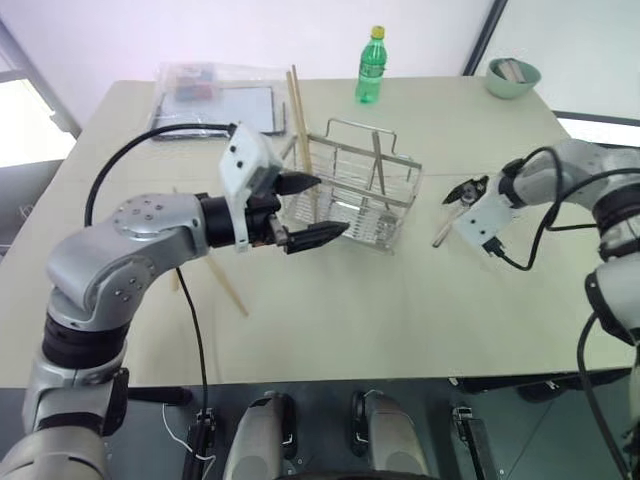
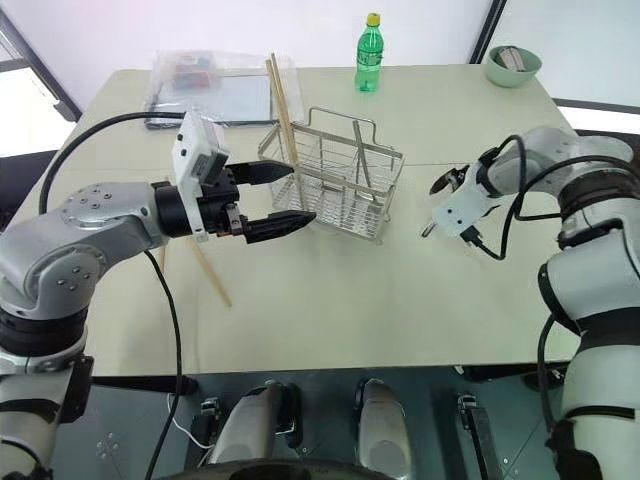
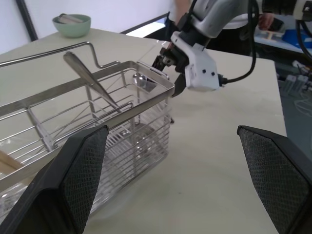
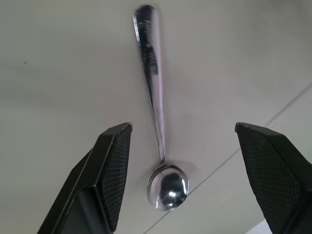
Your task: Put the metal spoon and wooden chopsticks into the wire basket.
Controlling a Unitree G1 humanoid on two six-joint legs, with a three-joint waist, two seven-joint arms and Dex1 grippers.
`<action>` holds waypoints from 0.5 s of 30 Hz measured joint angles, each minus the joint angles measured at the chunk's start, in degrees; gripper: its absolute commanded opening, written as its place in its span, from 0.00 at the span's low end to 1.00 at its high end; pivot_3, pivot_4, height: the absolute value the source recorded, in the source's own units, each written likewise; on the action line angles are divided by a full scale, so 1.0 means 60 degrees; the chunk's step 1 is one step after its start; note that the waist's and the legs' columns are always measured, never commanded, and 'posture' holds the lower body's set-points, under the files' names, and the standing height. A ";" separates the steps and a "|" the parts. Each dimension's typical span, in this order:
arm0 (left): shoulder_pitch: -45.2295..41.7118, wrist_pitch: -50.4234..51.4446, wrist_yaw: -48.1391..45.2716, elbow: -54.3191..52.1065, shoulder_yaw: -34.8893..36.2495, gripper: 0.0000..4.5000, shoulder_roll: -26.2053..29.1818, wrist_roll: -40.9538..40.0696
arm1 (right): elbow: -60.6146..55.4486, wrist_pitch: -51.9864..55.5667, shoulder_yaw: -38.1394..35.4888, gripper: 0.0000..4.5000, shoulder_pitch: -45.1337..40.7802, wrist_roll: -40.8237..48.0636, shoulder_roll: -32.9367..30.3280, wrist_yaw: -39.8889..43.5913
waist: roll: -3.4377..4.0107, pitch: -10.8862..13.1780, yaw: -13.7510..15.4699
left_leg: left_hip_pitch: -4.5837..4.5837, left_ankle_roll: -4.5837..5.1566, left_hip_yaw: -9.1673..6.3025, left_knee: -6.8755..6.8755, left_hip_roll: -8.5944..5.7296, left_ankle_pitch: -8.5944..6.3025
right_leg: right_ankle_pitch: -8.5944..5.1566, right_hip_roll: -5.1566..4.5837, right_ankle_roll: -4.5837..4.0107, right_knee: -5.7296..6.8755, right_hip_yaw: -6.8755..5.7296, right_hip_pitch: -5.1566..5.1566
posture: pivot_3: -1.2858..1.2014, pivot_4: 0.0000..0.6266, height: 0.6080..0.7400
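Observation:
The wire basket (image 1: 352,188) stands mid-table. Two wooden chopsticks (image 1: 297,108) stand in its left end, leaning out over the rim. A further chopstick (image 1: 229,287) lies flat on the table under my left arm. A metal utensil handle (image 3: 87,77) leans inside the basket. My left gripper (image 1: 307,210) is open and empty, level, right at the basket's left end. The metal spoon (image 4: 157,109) lies on the table to the right of the basket. My right gripper (image 4: 184,127) hovers open just above it, pointing down, one finger on each side of the spoon.
A green bottle (image 1: 370,65) stands at the back middle and a pale green bowl (image 1: 513,77) at the back right corner. A clear plastic bag with a dark flat item (image 1: 215,100) lies at the back left. A black cable (image 1: 190,300) hangs from my left arm.

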 measured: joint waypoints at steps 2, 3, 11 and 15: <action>0.0004 0.0211 -0.0247 -0.0148 0.0004 0.99 0.0143 -0.0226 | 0.0200 0.0006 0.0661 0.77 -0.0205 -0.0816 0.0184 -0.0731 | 0.0000 0.0000 -0.0002 | 0.0000 -0.0001 -0.0002 0.0001 0.0002 0.0000 | 0.0000 0.0002 -0.0001 0.0000 0.0001 0.0001 | 0.52 0.24 0.75; 0.0000 0.0244 -0.0310 -0.0238 0.0003 0.99 0.0207 -0.0259 | 0.0306 0.0083 0.0905 0.77 -0.0267 -0.1101 0.0329 -0.1050 | 0.0000 0.0000 -0.0004 | 0.0000 -0.0002 -0.0001 0.0001 0.0001 0.0001 | 0.0000 0.0002 -0.0001 0.0000 0.0001 0.0001 | 0.52 0.24 0.75; -0.0085 0.0380 -0.0160 -0.0371 0.0102 0.99 0.0191 -0.0337 | 0.0894 0.1126 0.1816 0.77 -0.0560 -0.2146 0.1144 -0.2449 | 0.0001 -0.0001 0.0020 | 0.0003 -0.0007 -0.0005 0.0002 -0.0001 0.0007 | 0.0001 0.0006 0.0000 0.0005 0.0003 0.0007 | 0.52 0.24 0.75; -0.0085 0.0391 0.0073 -0.0424 0.0135 0.99 0.0095 -0.0426 | 0.1113 0.1926 0.1823 0.77 -0.0668 -0.2147 0.1379 -0.2248 | 0.0001 -0.0001 0.0008 | 0.0003 -0.0008 -0.0006 0.0002 -0.0001 0.0008 | 0.0001 0.0010 0.0000 0.0008 0.0003 0.0007 | 0.52 0.24 0.75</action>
